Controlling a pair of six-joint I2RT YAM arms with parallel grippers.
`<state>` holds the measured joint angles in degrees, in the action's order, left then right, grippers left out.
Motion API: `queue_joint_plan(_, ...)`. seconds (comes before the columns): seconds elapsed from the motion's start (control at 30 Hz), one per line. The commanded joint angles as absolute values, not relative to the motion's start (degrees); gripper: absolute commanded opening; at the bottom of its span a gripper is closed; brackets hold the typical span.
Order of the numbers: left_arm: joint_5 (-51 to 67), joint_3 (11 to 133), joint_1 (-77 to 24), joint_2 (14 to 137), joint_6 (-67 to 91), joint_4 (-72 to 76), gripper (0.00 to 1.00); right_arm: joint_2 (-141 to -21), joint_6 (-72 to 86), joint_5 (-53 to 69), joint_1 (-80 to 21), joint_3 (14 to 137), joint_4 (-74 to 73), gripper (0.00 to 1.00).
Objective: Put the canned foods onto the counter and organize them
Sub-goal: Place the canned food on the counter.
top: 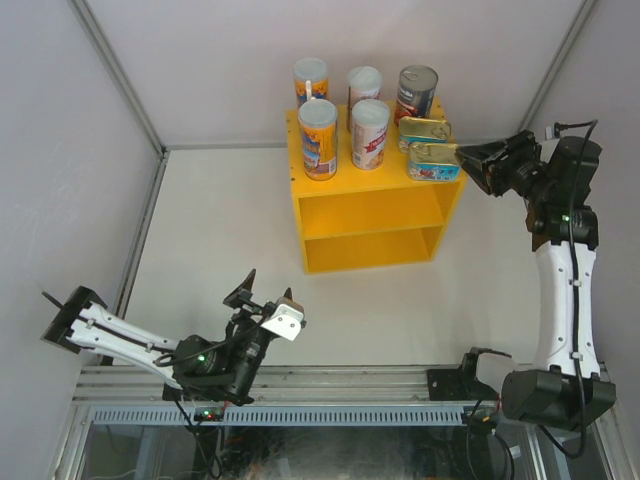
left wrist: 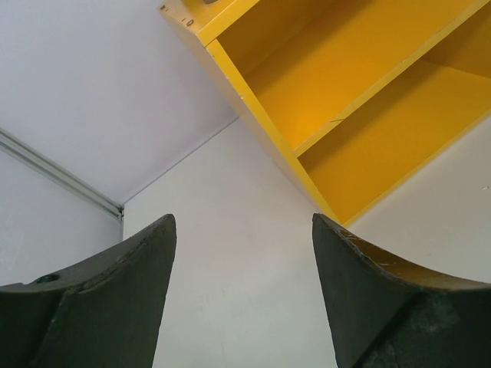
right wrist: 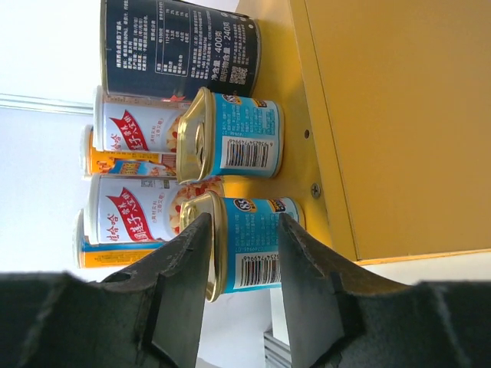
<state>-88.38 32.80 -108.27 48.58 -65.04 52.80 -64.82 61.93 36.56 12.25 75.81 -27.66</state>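
Seven cans crowd the top of the yellow counter [top: 372, 190] on the white table [top: 220, 230].
Two tall orange-blue tubes [top: 319, 140] left, two white-pink tubes [top: 370, 133] middle, red-labelled steel can [top: 416, 92] back right, two flat blue tins [top: 425, 128] ahead of it, the front tin [top: 433, 160] at the right edge. Right gripper [right wrist: 244, 230] just beside front tin, fingers narrowly apart, pinching nothing; contact unclear. Left gripper [left wrist: 243, 230] high over table, well apart from counter, spread, empty.
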Motion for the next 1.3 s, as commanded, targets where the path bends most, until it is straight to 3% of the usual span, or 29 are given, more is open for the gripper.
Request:
queue_joint_plan(0.0,-88.8,32.6,-108.6,47.4,-64.0,54.9,0.76,-65.4,62.6,35.2,11.1,78.4,-24.1,0.39)
queue_joint_plan(0.6,-89.5,32.0,-108.6,46.6,-63.6,54.9,0.76,-59.5,58.5,30.1,10.5,82.7,-28.7,0.44)
queue_joint_plan(0.77,-89.4,32.2,-108.6,47.2,-63.1,54.9,0.75,-56.7,55.8,26.4,5.3,82.8,-32.4,0.45)
queue_joint_plan(1.0,-89.1,32.5,-108.6,48.0,-62.9,54.9,0.76,-54.7,52.0,16.8,-3.8,81.2,-35.9,0.42)
queue_joint_plan(1.27,-90.2,32.9,-108.6,48.1,-63.0,54.9,0.76,-55.2,49.5,14.0,-4.5,78.4,-34.8,0.35)
